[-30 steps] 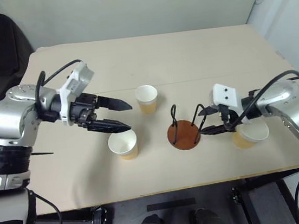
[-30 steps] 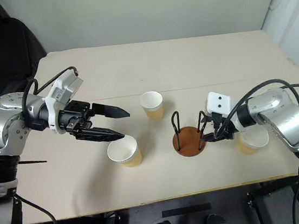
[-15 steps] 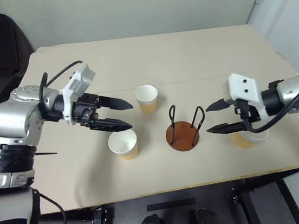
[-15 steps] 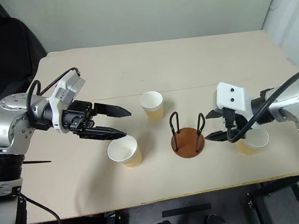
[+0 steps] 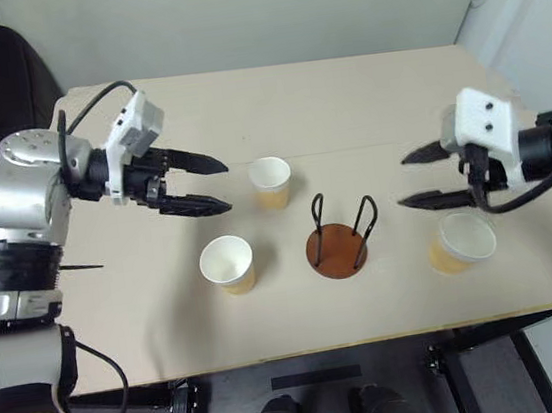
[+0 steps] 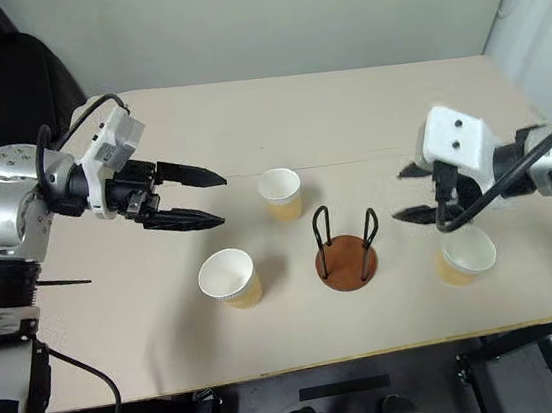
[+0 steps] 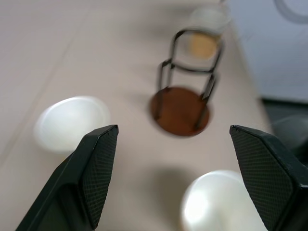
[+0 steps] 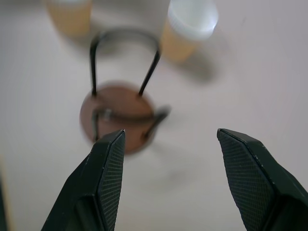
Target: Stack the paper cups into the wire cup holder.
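Both my left gripper (image 5: 215,183) and right gripper (image 5: 416,179) were spread wide and empty, three cups (image 5: 228,265) standing at 9, 11 and 3 o'clock round the empty holder (image 5: 338,247).

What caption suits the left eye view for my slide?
Both grippers, left and right, open above three upright cups around an empty holder.

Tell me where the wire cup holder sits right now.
In the left eye view, the wire cup holder stands empty near the table's front middle, between one paper cup on its left and another on its right, with a third just behind it.
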### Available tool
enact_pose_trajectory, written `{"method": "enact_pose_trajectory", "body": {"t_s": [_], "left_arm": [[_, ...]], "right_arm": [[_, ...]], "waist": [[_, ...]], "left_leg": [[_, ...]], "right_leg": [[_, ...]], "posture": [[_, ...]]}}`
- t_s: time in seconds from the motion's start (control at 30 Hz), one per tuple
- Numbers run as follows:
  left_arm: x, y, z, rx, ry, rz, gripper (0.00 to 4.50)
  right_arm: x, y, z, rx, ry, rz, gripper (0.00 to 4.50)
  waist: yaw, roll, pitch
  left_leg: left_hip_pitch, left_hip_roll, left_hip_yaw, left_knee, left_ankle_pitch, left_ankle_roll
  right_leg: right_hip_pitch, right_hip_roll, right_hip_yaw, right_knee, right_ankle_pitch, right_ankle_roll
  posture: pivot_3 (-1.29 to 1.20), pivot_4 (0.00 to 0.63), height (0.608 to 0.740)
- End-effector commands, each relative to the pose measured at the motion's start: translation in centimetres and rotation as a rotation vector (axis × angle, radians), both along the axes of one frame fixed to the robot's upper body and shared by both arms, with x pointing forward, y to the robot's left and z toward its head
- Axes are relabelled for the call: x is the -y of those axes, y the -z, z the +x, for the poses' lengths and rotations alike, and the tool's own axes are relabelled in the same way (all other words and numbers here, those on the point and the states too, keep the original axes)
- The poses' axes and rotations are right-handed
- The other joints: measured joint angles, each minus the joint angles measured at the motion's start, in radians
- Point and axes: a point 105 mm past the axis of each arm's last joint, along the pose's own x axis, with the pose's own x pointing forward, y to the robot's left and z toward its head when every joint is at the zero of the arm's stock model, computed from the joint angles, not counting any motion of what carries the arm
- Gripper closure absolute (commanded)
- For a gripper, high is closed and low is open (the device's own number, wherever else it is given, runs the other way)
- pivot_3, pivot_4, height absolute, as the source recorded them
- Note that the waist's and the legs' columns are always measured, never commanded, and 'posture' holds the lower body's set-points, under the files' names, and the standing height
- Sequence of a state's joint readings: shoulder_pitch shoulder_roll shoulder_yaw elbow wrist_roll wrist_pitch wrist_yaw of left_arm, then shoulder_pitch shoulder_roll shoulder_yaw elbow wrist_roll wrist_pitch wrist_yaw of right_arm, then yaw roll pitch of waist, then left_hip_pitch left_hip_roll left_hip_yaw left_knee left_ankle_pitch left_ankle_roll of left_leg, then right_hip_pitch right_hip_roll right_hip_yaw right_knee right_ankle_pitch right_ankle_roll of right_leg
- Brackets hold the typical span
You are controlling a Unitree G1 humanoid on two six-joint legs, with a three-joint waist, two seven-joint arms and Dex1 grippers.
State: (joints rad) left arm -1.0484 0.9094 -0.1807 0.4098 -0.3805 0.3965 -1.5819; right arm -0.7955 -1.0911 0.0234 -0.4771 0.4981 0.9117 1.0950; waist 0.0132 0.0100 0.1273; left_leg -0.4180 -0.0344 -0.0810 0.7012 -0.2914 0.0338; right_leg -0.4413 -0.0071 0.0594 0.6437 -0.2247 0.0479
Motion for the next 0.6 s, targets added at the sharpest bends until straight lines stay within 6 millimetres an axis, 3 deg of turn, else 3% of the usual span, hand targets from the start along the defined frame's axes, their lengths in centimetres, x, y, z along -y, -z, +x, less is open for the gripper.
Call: {"method": "enact_pose_trajectory", "body": {"t_s": [0.03, 0.33, 0.6], "left_arm": [[-0.4, -1.1, 0.8, 0.142, 0.019, 0.109, 0.52], [-0.2, 0.4, 2.9, 0.301, 0.057, 0.277, 0.52], [0.2, 2.0, 3.3, 0.341, 0.119, 0.319, 0.52]], "right_arm": [[-1.5, -2.2, -1.0, 0.049, -0.06, 0.059, 1.47], [-3.0, -2.5, -0.9, 0.052, -0.096, 0.092, 1.47], [-2.8, -2.5, -1.9, 0.014, -0.111, 0.089, 1.47]], "waist": [[0.0, 0.0, 0.0], [0.001, 0.0, 0.0], [0.002, 0.0, 0.0]], "left_leg": [[0.0, 0.0, 0.0, 0.0, 0.0, 0.0], [-0.002, 0.0, -0.001, -0.001, 0.0, 0.001], [-0.004, -0.001, 0.0, -0.001, 0.0, 0.001]], "right_leg": [[0.0, 0.0, 0.0, 0.0, 0.0, 0.0], [-0.002, -0.001, -0.001, -0.002, 0.0, 0.0], [-0.003, -0.001, -0.001, -0.001, 0.0, 0.0]], "posture": [[0.0, 0.15, 0.74], [0.0, 0.15, 0.74], [0.0, 0.15, 0.74]]}}
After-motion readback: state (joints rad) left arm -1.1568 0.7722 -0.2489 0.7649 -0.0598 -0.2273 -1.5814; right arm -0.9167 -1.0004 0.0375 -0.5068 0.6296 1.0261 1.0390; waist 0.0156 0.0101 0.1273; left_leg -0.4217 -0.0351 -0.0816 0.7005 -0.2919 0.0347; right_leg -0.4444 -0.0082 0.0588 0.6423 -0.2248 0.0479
